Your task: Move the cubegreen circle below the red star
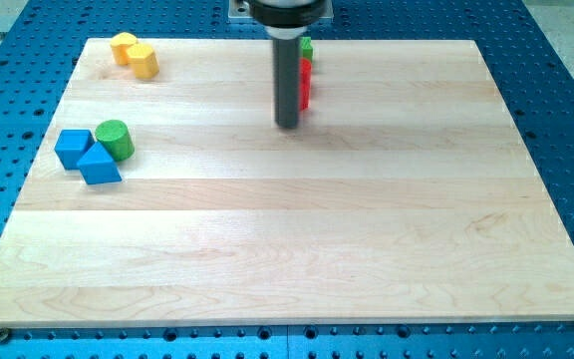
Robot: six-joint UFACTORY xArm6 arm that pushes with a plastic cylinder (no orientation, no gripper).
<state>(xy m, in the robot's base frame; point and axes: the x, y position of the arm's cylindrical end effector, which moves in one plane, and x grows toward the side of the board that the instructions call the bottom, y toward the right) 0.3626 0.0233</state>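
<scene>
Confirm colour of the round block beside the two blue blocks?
Green: the green cylinder, seen in the camera view, at the view's left.

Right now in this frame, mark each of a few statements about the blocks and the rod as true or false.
1. The green cylinder sits beside the blue blocks at the view's left. True.
2. My tip is touching the green cylinder. False: it is far off, near the red block at the view's top.
3. Two yellow blocks lie at the view's upper left. True.
4. The red block is fully visible. False: the rod hides part of it.
5. The green cylinder already lies below the red block. False: it is far to the view's left.
</scene>
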